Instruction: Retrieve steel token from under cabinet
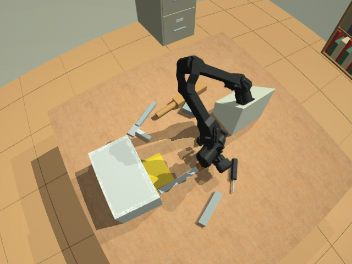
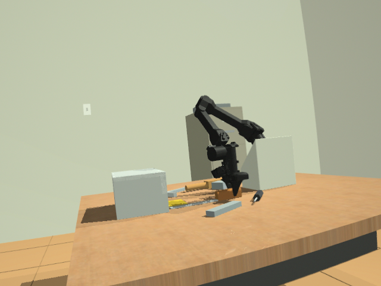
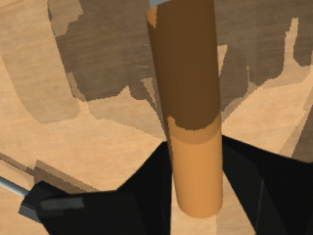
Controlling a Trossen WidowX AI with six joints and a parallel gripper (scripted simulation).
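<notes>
We find the gripper [image 1: 202, 167] [image 2: 234, 192] [image 3: 191, 143] pinching the orange handle [image 1: 199, 166] [image 2: 222, 195] [image 3: 193, 73]; its blade [image 1: 181, 178] [image 2: 196, 203] points left, tip near the front of the cabinet [image 1: 125, 176] [image 2: 141, 193], along the near side of the yellow area [image 1: 159, 166] [image 2: 175, 202]. The token shows in no view; we judge it under the cabinet. To reach it, we advise lining the blade up with the gap, low and level, then drawing back slowly. Whether the tip clears the cabinet's edge we cannot tell. The bar [image 1: 209, 208] [image 2: 224, 208] and screwdriver [image 1: 234, 169] [image 2: 258, 195] limit swings nearward and rightward
</notes>
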